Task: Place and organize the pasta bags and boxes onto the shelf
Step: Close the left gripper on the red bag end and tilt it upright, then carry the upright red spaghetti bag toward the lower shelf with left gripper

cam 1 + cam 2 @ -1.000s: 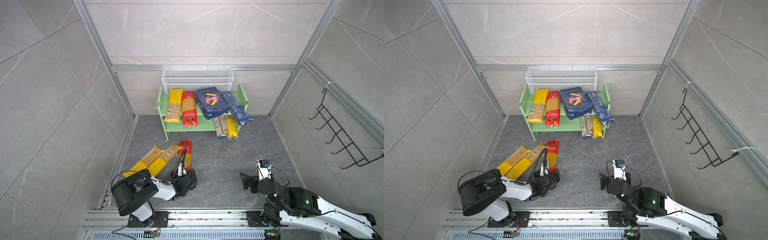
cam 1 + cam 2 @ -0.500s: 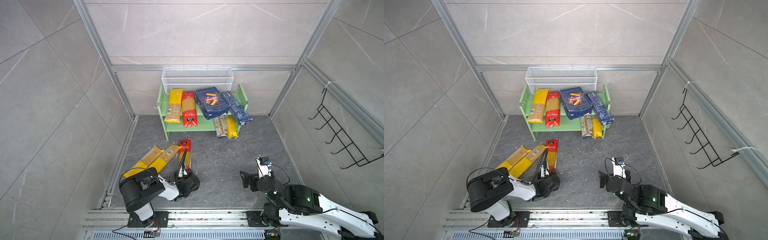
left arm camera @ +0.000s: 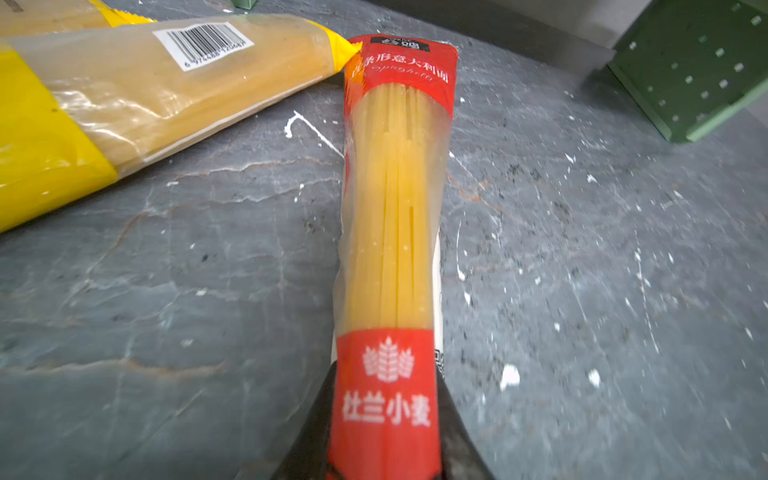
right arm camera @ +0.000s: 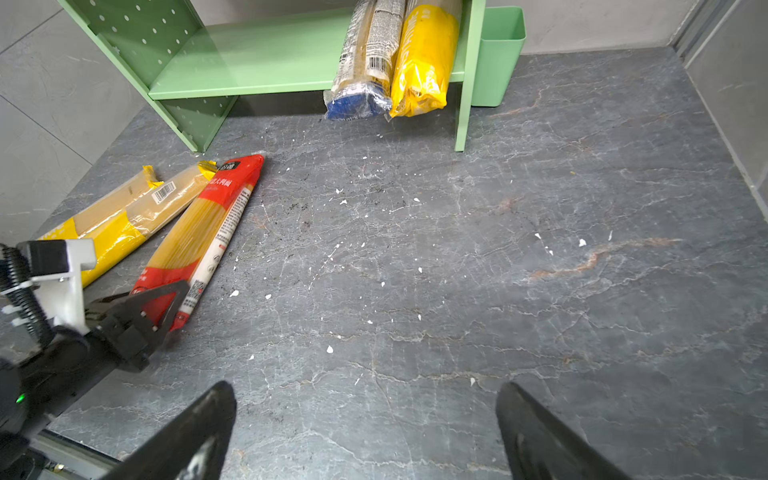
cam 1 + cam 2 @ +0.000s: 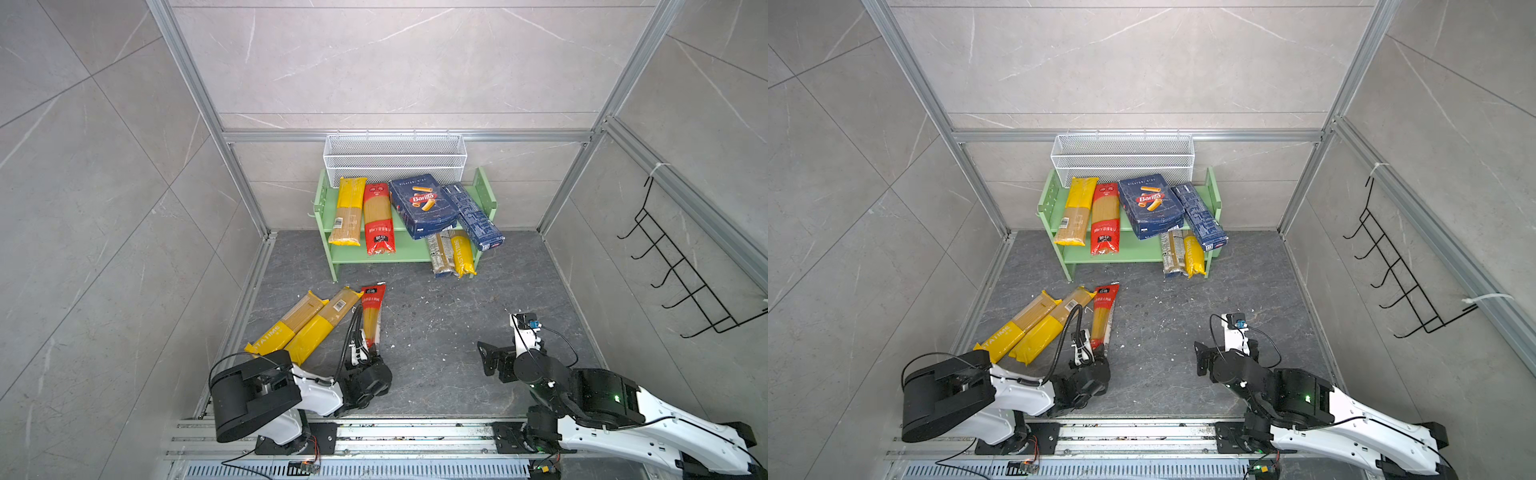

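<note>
A: Anything crowding the red spaghetti packet?
B: Two yellow packets, one reading "STATIME", lay just beside it on the tabletop. The green shelf stood well apart, with a Barilla box on top.
A: Arms?
B: Left claw was low, clamped on the packet's "杜兰小麦" end. Right claw hung spread wide above the tabletop.

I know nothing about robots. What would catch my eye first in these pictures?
The light green shelf at the back stands out, crowded with spaghetti bags and a dark blue Barilla box on its top board. Nearer the front, on the floor, the left gripper is closed on the end of a red spaghetti bag, with two yellow bags lying beside it.
</note>
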